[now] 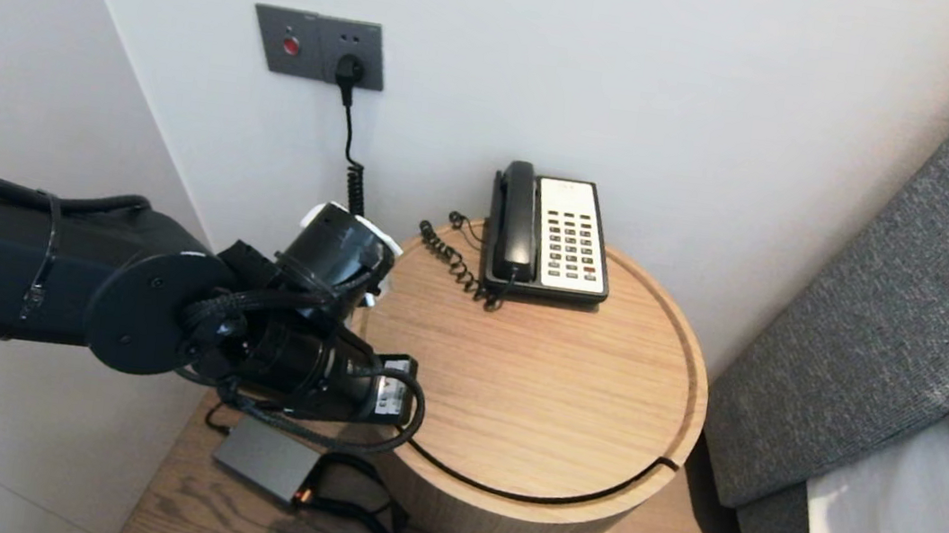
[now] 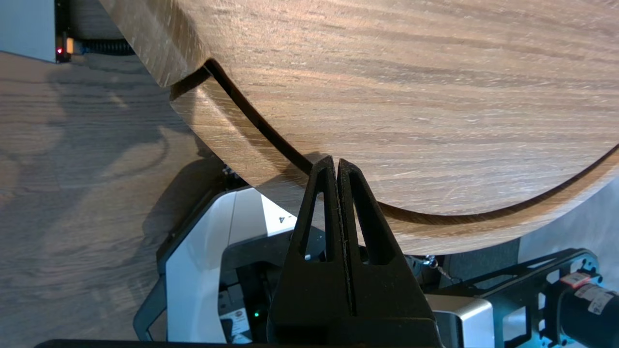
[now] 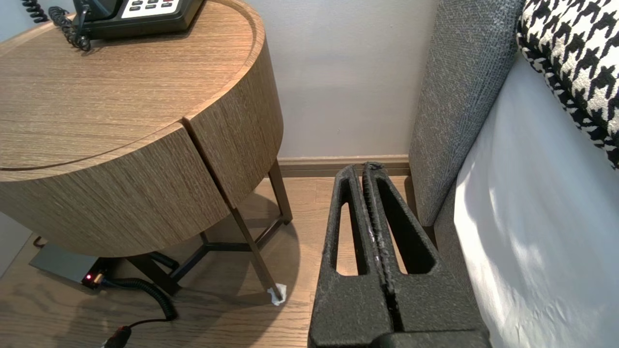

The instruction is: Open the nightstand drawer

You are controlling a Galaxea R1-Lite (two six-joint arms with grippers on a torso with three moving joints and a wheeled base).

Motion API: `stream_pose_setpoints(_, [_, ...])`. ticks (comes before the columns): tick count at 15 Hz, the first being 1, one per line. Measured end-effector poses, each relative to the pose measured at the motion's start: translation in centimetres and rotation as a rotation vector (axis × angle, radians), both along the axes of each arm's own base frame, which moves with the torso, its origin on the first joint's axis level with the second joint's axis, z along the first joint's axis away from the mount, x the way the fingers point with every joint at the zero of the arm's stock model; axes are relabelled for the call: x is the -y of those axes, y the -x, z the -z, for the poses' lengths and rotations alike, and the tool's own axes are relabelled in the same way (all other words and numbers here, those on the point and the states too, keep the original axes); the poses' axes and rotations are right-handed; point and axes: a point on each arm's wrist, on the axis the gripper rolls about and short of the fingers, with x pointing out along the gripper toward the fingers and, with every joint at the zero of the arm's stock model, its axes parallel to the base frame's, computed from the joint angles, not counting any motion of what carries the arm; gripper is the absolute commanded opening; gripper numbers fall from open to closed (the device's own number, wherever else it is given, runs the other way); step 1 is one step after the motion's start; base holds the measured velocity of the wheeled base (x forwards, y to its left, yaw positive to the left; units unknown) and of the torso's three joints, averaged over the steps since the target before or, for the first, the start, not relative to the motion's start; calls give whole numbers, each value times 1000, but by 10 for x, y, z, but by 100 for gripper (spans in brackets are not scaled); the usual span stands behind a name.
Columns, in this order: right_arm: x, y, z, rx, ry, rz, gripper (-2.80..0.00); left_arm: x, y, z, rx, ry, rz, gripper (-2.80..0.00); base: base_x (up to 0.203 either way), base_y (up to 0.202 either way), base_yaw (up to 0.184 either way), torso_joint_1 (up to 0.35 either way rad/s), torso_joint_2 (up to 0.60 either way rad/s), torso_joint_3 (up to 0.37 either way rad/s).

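**Left tool clenched over the near edge of the tabletop, telephone on the far side**

The left tool (image 2: 337, 162) has its two fingers pressed together and holds nothing. It hangs over the near left edge of the round wooden tabletop (image 1: 568, 387). Its tips are just above the dark groove (image 2: 254, 123) that follows the rim; I cannot tell if they touch the wood.

The telephone (image 1: 546, 235) stands on the far part of the same tabletop, close to the wall, well apart from the left tool and across the bare wood from it. Its black handset (image 1: 518, 218) lies in the cradle on the telephone's left side, with the long axis going from the robot toward the wall. The coiled cord (image 1: 452, 264) lies just to the left of it. A white thing (image 1: 391, 243) shows behind the left wrist, mostly hidden.

The right tool (image 3: 370, 166) is also clenched and empty. It is parked low, between the table and the bed (image 3: 522, 208), so the left arm is the nearer one to the telephone.
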Motion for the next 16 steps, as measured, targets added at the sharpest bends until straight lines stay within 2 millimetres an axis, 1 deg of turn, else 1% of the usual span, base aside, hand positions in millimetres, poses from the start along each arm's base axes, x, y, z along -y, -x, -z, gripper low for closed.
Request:
stream_pose_setpoints(5, [0,0,0,0,0,0,-280,-1,3,8,-17,-16,9,-280,0,0,0,0,0,0])
stream_pose_setpoints(9, [0,0,0,0,0,0,-280,-3,7,9,-23,-23,26,-280,0,0,0,0,0,0])
stream_pose_setpoints(16, [0,0,0,0,0,0,-280,-8,19,15,-77,12,82,-280,0,0,0,0,0,0])
